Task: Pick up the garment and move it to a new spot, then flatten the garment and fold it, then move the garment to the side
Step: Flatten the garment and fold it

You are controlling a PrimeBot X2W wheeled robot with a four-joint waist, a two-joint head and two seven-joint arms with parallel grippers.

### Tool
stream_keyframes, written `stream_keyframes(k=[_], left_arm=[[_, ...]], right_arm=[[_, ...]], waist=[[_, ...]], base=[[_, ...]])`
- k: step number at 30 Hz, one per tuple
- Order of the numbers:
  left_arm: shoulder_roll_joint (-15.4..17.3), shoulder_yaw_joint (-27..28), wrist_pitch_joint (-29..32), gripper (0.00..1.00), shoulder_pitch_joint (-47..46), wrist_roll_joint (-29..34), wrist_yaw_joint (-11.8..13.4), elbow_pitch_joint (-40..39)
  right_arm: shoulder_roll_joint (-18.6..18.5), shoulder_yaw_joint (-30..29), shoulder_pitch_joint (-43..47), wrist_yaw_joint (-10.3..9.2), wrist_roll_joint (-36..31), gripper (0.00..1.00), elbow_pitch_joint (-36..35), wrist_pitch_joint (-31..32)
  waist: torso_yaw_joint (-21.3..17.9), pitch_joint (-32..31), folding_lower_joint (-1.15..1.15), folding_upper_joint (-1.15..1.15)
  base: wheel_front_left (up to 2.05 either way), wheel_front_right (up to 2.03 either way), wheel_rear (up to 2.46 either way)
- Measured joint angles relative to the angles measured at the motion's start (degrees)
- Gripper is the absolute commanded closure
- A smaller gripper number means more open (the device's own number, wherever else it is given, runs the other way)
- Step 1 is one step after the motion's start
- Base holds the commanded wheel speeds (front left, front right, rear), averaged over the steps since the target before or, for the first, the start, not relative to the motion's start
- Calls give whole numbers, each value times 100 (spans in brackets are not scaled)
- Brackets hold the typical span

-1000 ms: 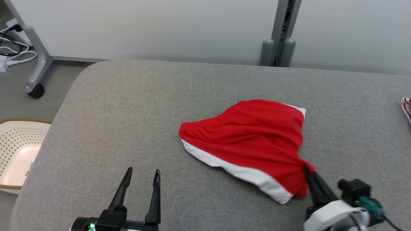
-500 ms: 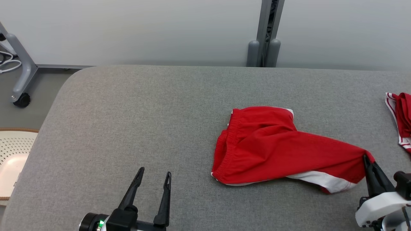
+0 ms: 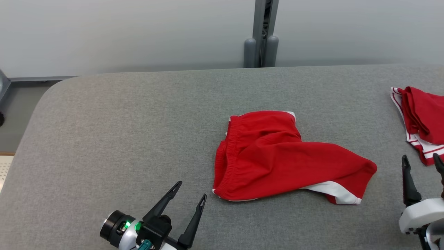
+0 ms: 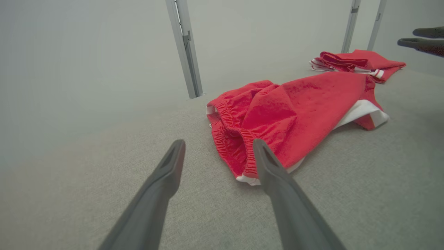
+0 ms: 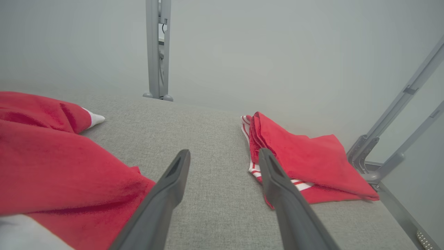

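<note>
The garment [image 3: 277,156] is a pair of red shorts with white trim. It lies crumpled in the middle of the grey padded table [image 3: 121,121], waistband to the left and a leg stretched to the right. My right gripper [image 3: 420,157] stands open just right of that leg's end, holding nothing. In the right wrist view the garment [image 5: 41,156] lies left of the open fingers [image 5: 224,152]. My left gripper [image 3: 192,189] is open near the front edge, short of the waistband [image 4: 236,139], with nothing between its fingers [image 4: 218,143].
A second red garment with white stripes [image 3: 423,118] lies folded at the table's right edge, also ahead of my right fingers [image 5: 305,156]. A grey post [image 3: 261,34] stands behind the table against the pale wall. The table's left half is bare fabric.
My right gripper has opened and let go of the garment's leg after dragging it to the right; the leg now rests on the table. The head camera has swung right.
</note>
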Motion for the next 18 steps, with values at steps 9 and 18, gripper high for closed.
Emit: stream_keyframes(k=[9,18], left_arm=[[586,-594,-1,0,-745,204,-198,795],[743,-1138,0,0,-1180,68,-219,1343]], right_arm=[[555,291,562,0,36,0,-1707,1],[567,1216,1006,0,912,0,-2981,0]], waist=[[-353,156,0,0],[-566,286,0,0]], base=[[0,0,0],[0,0,0]])
